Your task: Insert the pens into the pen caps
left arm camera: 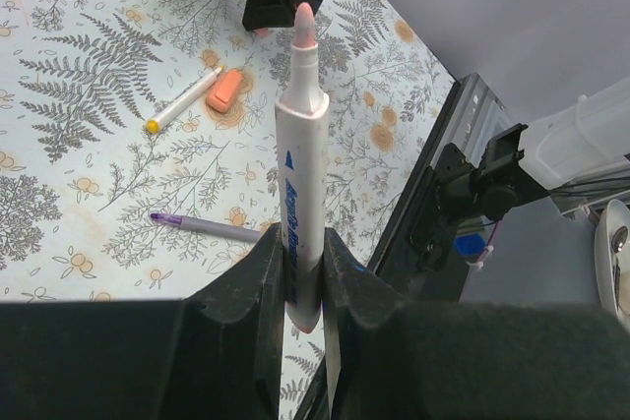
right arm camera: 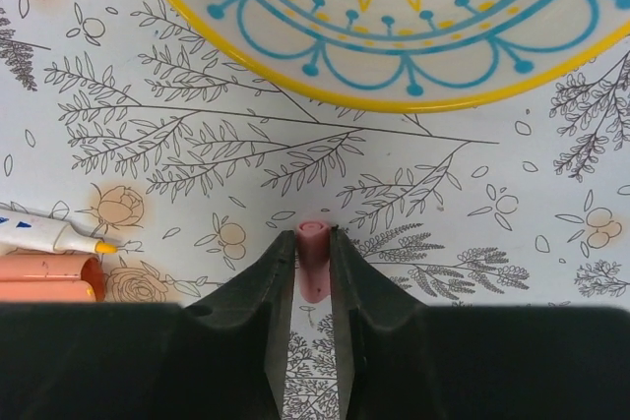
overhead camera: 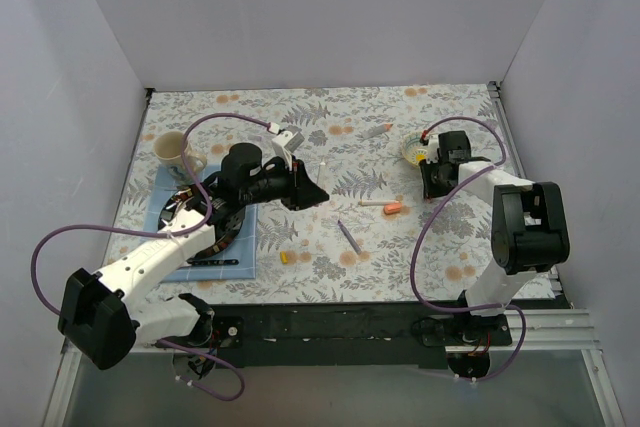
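No pen looks capped yet; the left hand (left arm camera: 300, 238) is clamped on the white-pink pen (left arm camera: 300, 145), tip pointing outward; the right hand (right arm camera: 312, 235) pinches a small pink cap (right arm camera: 313, 268) near the bowl (right arm camera: 394, 105); joining those two is the step in hand; the purple pen (overhead camera: 350, 235), yellow-tipped pen (overhead camera: 372, 204), orange cap (overhead camera: 392, 209) and yellow cap (overhead camera: 286, 257) lie loose on the surface (overhead camera: 450, 247), not yet paired.
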{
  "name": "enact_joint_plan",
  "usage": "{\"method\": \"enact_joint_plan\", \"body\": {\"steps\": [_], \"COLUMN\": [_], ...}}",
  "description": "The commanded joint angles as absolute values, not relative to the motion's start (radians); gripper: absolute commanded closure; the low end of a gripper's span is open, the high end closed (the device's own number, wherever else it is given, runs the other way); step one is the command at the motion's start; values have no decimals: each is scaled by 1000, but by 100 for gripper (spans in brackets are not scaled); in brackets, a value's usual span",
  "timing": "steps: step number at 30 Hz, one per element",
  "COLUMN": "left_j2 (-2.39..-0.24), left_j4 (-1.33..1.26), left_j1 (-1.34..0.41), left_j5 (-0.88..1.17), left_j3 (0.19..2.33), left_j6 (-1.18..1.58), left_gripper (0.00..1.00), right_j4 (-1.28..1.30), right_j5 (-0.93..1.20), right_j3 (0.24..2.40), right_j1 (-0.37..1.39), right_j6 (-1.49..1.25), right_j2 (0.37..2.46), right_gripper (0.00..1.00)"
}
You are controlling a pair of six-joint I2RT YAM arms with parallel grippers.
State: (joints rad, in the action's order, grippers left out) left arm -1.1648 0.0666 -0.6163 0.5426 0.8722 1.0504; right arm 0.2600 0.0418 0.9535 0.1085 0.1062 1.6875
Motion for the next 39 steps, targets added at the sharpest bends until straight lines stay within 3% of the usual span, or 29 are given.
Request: {"method": "enact_joint_plan", "body": {"steps": [1,3,7,11,18,23,31,39], "left_j2": [-1134,-1135,-1129,-1138,-1207,-1278,-1281,-1259], "left_j4": [52,52,49,48,26,14,-21,-38], "left_j1": [-629,-630,-632,-638,-673,-699,-716,-723], "left_j5": [511,505,499,486,514,546,574,586], "left_j3": [871,870,867,862,856,859,848,838], "left_j6": [1032,1029,1028,1023,1046,1068,1083,1083], "left_gripper": [100,100,100,100,100,100,100,100], "right_j4": [359,368,379,396,327,307,-29,-133], "right_j5": [-49,-54,-20,-8,167,176,294,291], "right_j3": [919,923,939,960,919,949,963,971], "right_j1": [155,158,158,169,239,313,462,546], "right_j6": [64,64,58,31,-70,-191,-501,-589], "right_j2": [1700,1704,1715,1681,1493,1388,1184,1118], "right_gripper": [71,71,91,98,99,99,99,99]}}
